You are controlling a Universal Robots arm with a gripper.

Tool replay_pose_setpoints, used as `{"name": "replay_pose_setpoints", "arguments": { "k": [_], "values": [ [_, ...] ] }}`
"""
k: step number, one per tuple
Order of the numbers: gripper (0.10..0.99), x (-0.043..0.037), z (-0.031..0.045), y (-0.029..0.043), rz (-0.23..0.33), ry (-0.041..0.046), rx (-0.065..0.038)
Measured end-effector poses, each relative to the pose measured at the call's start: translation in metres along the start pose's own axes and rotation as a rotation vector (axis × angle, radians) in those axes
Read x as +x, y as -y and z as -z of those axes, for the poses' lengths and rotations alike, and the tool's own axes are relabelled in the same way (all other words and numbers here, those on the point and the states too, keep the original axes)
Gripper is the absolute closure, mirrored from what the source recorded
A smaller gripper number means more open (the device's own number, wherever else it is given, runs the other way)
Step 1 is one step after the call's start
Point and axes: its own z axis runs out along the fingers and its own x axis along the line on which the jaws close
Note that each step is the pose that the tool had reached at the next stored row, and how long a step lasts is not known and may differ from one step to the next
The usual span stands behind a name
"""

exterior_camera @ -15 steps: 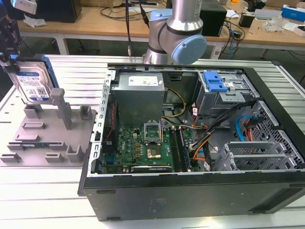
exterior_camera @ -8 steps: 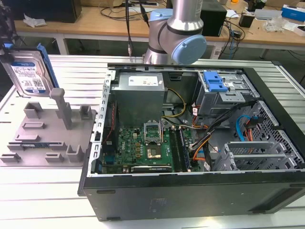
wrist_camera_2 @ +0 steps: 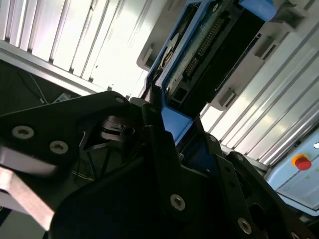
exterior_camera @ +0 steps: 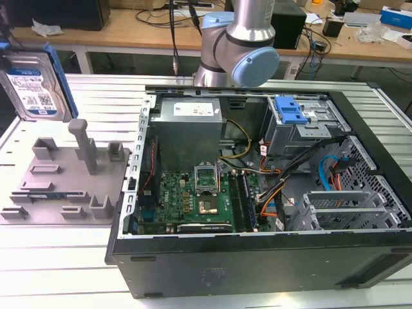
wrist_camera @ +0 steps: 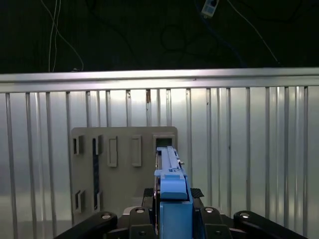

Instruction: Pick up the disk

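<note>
Above the ribbed metal surface (exterior_camera: 193,283), the fingers (wrist_camera_2: 154,129) are clamped on the disk (exterior_camera: 35,87); cluttered wooden benches (exterior_camera: 129,29) behind.

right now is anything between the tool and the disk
Nothing visible stands between them. In both wrist views the tool is already closed on the disk's blue edge, holding the disk upright in the air above the grey fixture, at the exterior view's left, outside the computer case.
</note>
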Motion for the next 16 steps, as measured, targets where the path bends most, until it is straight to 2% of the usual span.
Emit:
{"name": "replay_pose_setpoints", "arguments": {
  "k": [4,10,13,16],
  "values": [
    [0.722,0.0001,0.0245,0.0005,0.000,0.0000,0.000],
    [0.722,0.0001,0.0490,0.0009,0.001,0.0001,0.000],
    [0.722,0.0002,0.0582,0.0011,0.002,0.0002,0.000],
    [0.722,0.0002,0.0588,0.0011,0.003,0.0002,0.000]
  ]
}}
